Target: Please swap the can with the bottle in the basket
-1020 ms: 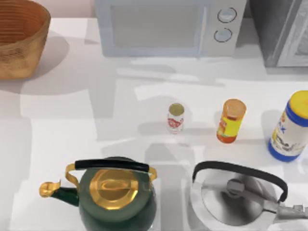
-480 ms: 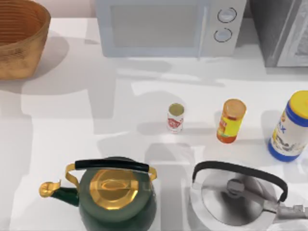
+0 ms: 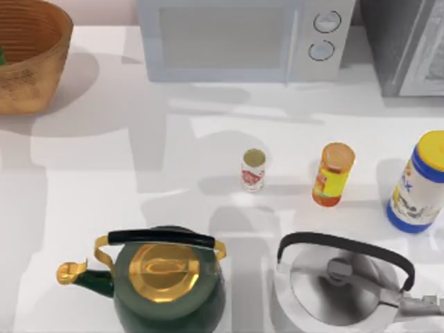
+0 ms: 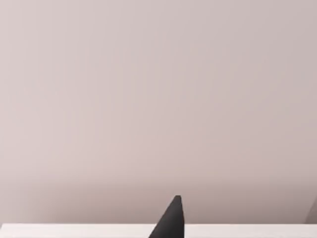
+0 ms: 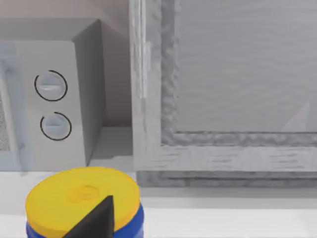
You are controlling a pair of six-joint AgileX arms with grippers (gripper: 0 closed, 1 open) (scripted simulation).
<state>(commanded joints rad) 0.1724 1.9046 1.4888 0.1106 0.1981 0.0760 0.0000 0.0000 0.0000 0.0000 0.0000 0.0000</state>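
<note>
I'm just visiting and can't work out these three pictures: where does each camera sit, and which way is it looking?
Top view: above the table, looking down at the can, orange bottle, basket, two kettles and microwave.
Left wrist view: on the left arm, facing a bare wall; one dark fingertip shows.
Right wrist view: on the right arm, facing the microwave and yellow-lidded jar; one dark fingertip shows.
Shared: top and right wrist views both hold the microwave and the jar.
</note>
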